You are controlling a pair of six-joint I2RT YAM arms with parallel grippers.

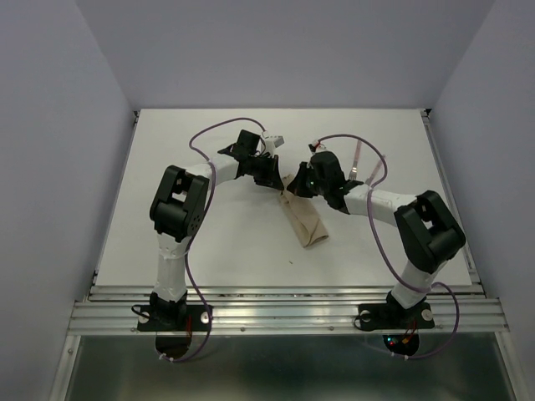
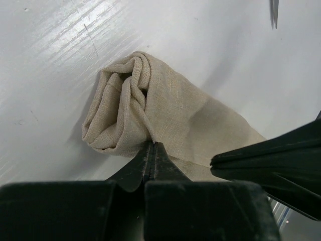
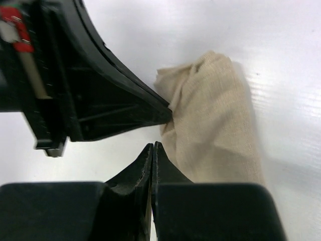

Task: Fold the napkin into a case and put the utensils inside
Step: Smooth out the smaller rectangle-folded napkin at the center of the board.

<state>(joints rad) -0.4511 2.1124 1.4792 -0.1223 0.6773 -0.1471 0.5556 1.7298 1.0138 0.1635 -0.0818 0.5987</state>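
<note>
From above: both arms reach in over the bench. The left pincer and right pincer are tip to tip at the far end of the napkin, which is folded into a narrow strip running back toward the bases.

Left wrist: jaws shut tight, tips pressed on the cloth's near edge. The bunched napkin lies straight ahead, with a silver utensil tip far ahead-right.

Right wrist: jaws closed, and the napkin lies just right of the tips. Whether cloth is nipped, I cannot tell.
</note>
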